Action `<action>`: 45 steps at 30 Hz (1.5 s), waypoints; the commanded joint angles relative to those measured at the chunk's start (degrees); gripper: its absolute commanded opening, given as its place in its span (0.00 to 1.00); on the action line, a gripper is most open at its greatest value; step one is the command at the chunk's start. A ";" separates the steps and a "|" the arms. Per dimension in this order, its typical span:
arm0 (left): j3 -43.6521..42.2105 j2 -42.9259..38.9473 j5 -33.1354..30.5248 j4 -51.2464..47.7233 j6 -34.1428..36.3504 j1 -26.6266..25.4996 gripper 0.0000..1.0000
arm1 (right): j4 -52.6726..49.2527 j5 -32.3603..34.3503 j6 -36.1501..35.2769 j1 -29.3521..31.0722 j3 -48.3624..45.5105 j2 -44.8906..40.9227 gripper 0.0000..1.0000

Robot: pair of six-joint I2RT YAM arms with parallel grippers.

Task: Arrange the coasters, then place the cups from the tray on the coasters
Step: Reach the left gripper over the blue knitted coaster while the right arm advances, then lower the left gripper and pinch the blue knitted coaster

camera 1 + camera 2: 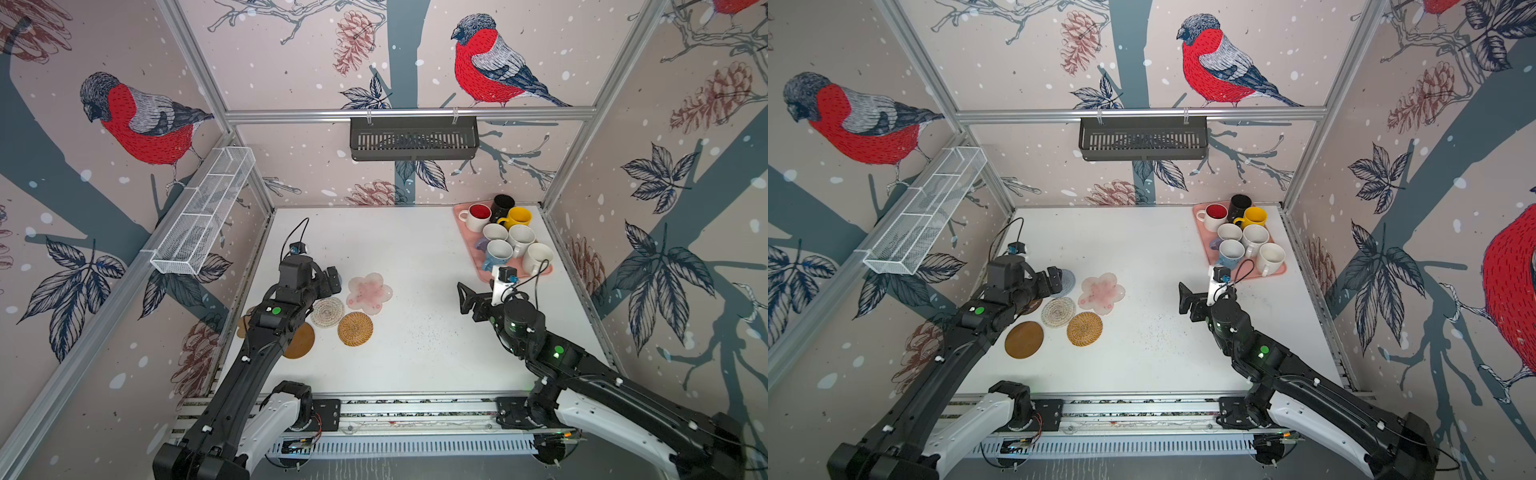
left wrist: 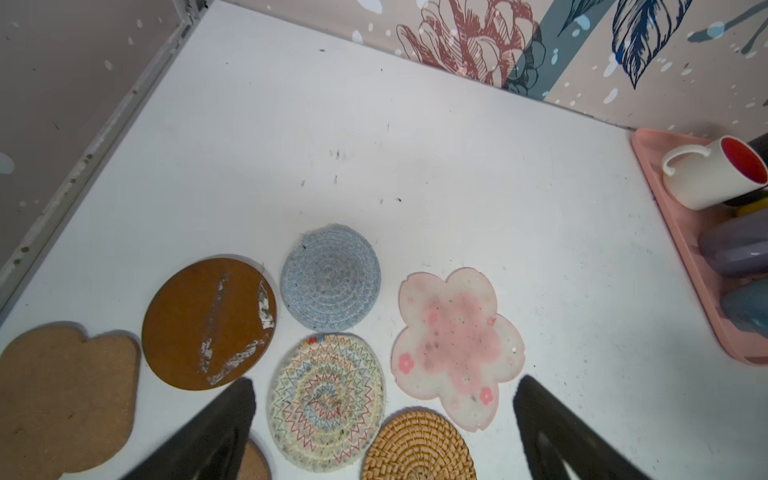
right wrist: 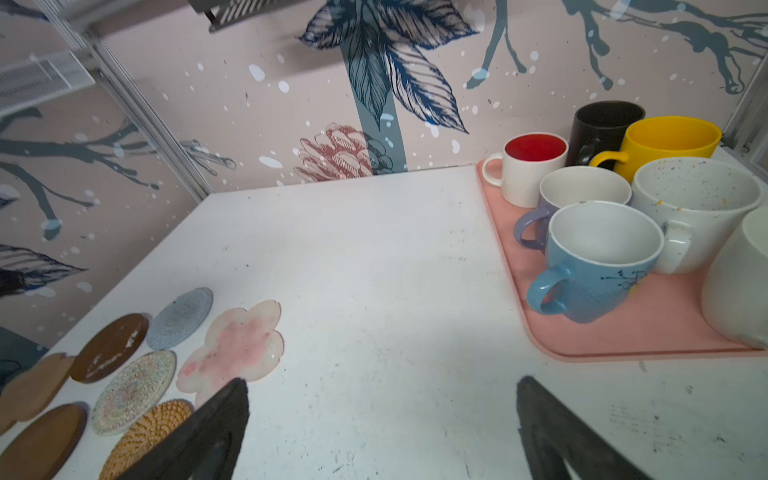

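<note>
Black links of the left arm stretch from the near left rail out over the white table. The left gripper hangs above the coasters, pointing right and far, its jaws wide apart and holding nothing. The right arm comes in from the near right with a bent elbow. The right gripper points left over bare table, close to the tray's near left corner, jaws likewise spread and empty.

The salmon-pink tray lies in the far right corner and holds all seven cups, upright and packed close. At its far end stand a white cup with red inside, a black cup and a yellow cup. Nearer come a lavender cup, a speckled white cup, a light blue cup and a cream cup.

Seven coasters lie flat in a tight cluster on the left of the table:
- a cork flower
- a brown disc
- a second brown disc
- a grey-blue woven round
- a beige woven round
- a tan wicker round
- a translucent pink flower, rightmost of them
</note>
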 commanded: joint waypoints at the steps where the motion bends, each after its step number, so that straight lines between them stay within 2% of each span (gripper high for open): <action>1: 2.62 4.58 1.87 -3.11 -0.70 -0.08 0.97 | 7.53 0.44 0.36 -1.38 -3.04 -2.28 1.00; 3: 4.41 9.22 2.55 -4.63 0.05 -0.14 0.93 | 7.33 -0.30 1.95 -2.61 -2.93 -0.74 0.99; 6: 6.09 14.70 1.04 -5.71 -0.52 -0.13 0.76 | 7.59 -2.41 3.01 -2.98 -1.87 4.32 0.99; 12: 8.54 24.05 -1.39 -3.79 0.83 0.07 0.69 | 6.61 -4.99 3.61 -3.65 2.07 13.36 1.00; 16: 10.36 28.96 -2.21 -4.37 -0.36 2.16 0.57 | 10.03 -9.62 3.44 -6.02 1.22 15.56 0.99; 19: 10.38 30.49 1.71 -3.01 -0.73 5.11 0.55 | 13.84 -13.85 3.53 -8.49 0.68 17.33 0.99; 22: 10.39 32.49 -0.60 -2.05 -2.38 5.22 0.55 | 13.62 -16.73 3.09 -10.30 2.56 19.73 1.00; 27: 13.06 39.07 -0.47 0.07 -4.25 5.13 0.55 | 14.52 -19.37 3.75 -11.49 2.87 21.19 1.00; 33: 15.12 43.78 -0.95 1.18 -4.74 5.13 0.50 | 16.36 -19.81 5.25 -11.99 -0.95 18.04 1.00; 39: 16.89 46.06 -1.54 0.58 -4.48 5.13 0.48 | 17.15 -19.99 6.27 -12.01 -2.44 17.99 0.99; 45: 17.34 47.21 -1.99 0.66 -4.06 5.16 0.42 | 17.35 -19.35 6.58 -12.02 -3.19 17.05 0.99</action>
